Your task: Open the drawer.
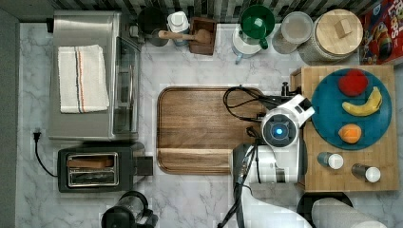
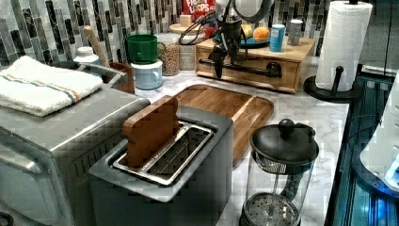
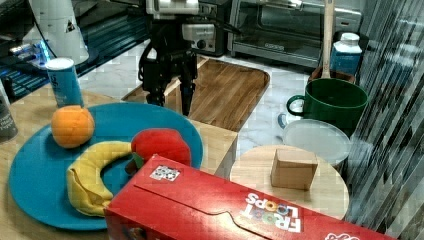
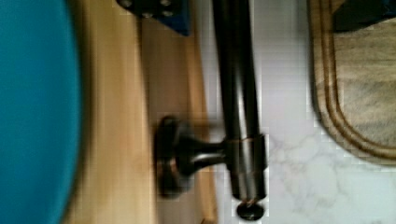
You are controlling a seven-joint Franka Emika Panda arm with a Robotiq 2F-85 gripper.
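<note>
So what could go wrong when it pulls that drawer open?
The gripper straddles the handle with fingers open; if it closes off-centre, it may slip. The whole drawer unit could slide on the counter rather than open. A jerk might topple the shakers or roll fruit off the plate.

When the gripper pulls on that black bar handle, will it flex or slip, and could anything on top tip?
The handle looks like rigid metal on solid mounts, so it probably won't flex. Its round, smooth bar may slip. The drawer carries upright shakers and a loaded plate, so a jerk could topple them.
</note>
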